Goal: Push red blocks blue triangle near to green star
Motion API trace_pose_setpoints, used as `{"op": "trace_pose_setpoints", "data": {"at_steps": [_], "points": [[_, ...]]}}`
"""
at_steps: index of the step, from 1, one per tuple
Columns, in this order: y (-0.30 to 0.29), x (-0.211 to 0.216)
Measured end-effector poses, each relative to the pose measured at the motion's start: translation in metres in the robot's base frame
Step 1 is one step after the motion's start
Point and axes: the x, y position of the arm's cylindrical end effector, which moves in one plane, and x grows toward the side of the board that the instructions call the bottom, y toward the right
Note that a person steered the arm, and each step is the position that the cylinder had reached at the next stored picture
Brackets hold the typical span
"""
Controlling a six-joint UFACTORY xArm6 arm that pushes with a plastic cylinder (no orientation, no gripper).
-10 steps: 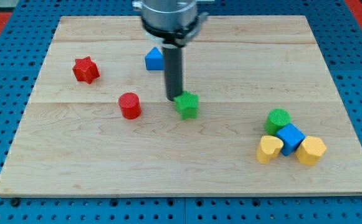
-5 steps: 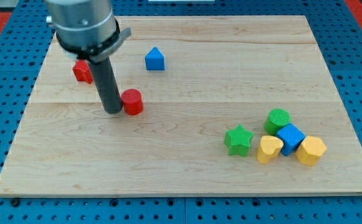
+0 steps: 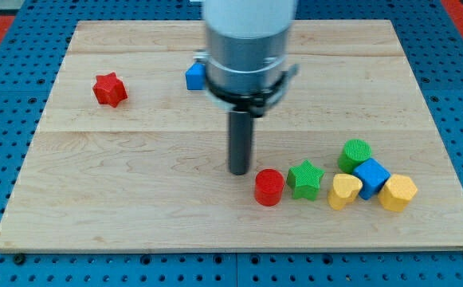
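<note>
The green star point(image 3: 305, 178) lies at the view's lower right. The red cylinder point(image 3: 269, 187) stands right beside it, on its left, about touching. My tip point(image 3: 239, 170) is just up-left of the red cylinder, a small gap apart. The red star point(image 3: 109, 89) lies at the view's upper left. The blue triangle point(image 3: 194, 76) lies at the upper middle, partly hidden behind my arm's body.
A green cylinder point(image 3: 355, 153), a blue cube point(image 3: 371, 177), a yellow heart and a yellow hexagon cluster right of the green star. The wooden board point(image 3: 135, 215) ends in a blue pegboard on all sides.
The red cylinder has moved from the left middle down and right to the green star's side. My tip has moved right with it.
</note>
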Motion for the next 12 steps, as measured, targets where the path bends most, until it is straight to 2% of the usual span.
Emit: {"op": "trace_pose_setpoints", "data": {"at_steps": [1, 2, 3, 4, 5, 6, 7, 8, 9, 10, 11, 12], "points": [[-0.014, 0.035], [0.027, 0.051], [0.033, 0.015], [-0.099, -0.014], [-0.205, -0.073], [-0.282, -0.139], [-0.185, -0.156], [-0.063, -0.115], [0.021, -0.063], [0.092, -0.038], [0.062, -0.072], [0.042, -0.177]]}}
